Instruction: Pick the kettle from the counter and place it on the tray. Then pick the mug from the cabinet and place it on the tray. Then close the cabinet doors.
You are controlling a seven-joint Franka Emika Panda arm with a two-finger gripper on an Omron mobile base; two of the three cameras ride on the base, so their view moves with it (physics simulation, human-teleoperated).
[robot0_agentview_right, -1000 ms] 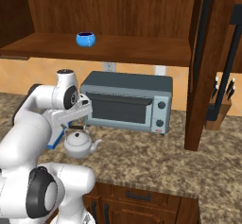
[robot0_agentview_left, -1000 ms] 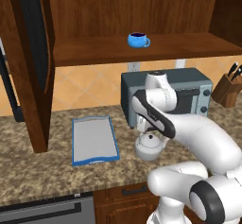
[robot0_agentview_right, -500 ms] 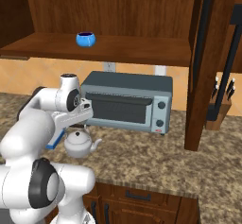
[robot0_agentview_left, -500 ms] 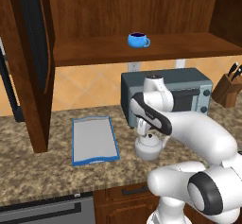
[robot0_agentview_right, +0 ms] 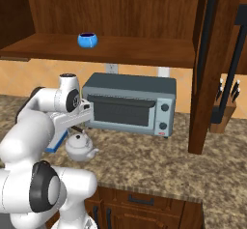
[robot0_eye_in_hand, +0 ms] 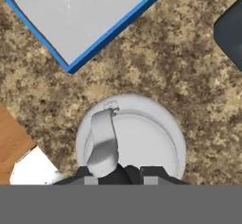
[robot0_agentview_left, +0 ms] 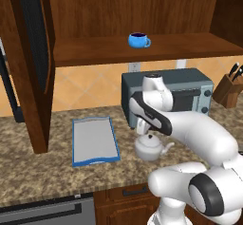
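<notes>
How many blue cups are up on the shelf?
1. The blue mug stands alone on the cabinet shelf, above the toaster oven. Parts of the shelf are out of frame, so more could be hidden.

The kettle (robot0_agentview_right: 81, 147) is held a little above the counter (robot0_agentview_right: 159, 160), just in front of the toaster oven (robot0_agentview_right: 129, 104). The gripper's jaws are closed on its top handle. The mug (robot0_agentview_right: 87, 40) stands on the cabinet (robot0_agentview_right: 120, 49) shelf, near its middle.
</notes>
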